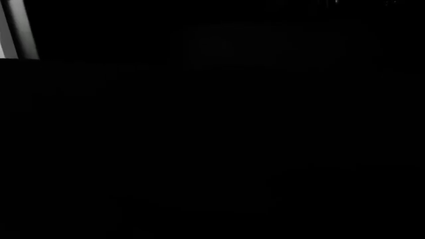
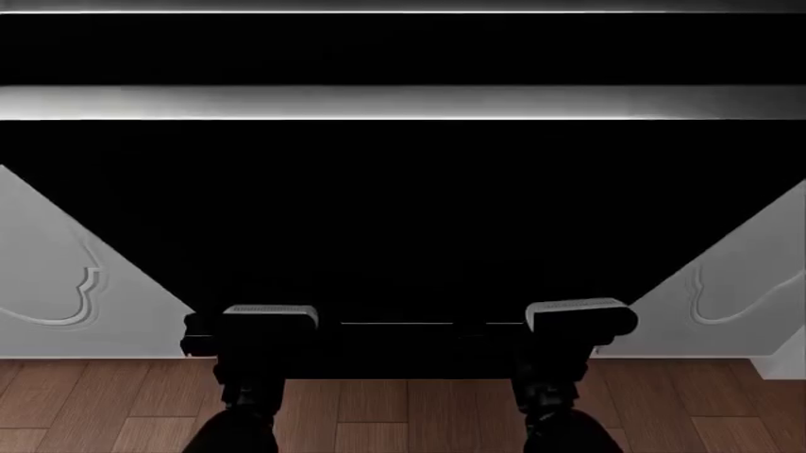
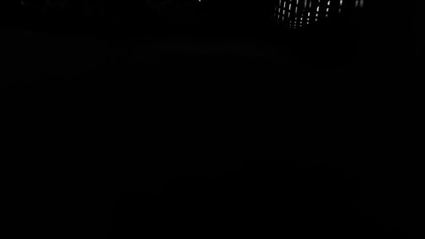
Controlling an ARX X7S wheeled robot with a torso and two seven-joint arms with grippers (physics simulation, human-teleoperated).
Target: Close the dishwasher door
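Reaching forward with both arms, I have my left gripper (image 2: 267,326) and right gripper (image 2: 579,321) held in front of the outer face of the door (image 2: 403,226), one toward each side. I judge that spacing is deliberate: pressure near both sides should lift the panel evenly and keep it from twisting on its hinge.

The door fills most of the head view as a wide black sheet, hanging open toward me and sloping down from a bright silver band (image 2: 403,102) along its near, upper edge to its dark far edge just above the floor (image 2: 403,406). It is plainly not shut yet.

How far my fingers are spread I cannot tell. From the head camera only the pale tops of the wrists show, and the fingertips are lost in black in front of the panel. Both wrist cameras see almost nothing but darkness, apart from a pale strip in one corner on the left and a small patch of glinting rack wires on the right. Whether I touch the door or hover just short of it is also unclear.

Grey cabinet fronts (image 2: 57,283) flank the door on both sides, standing clear of its slanting edges, so nothing seems to block its swing upward. The wooden floor below my arms gives me space to follow it.
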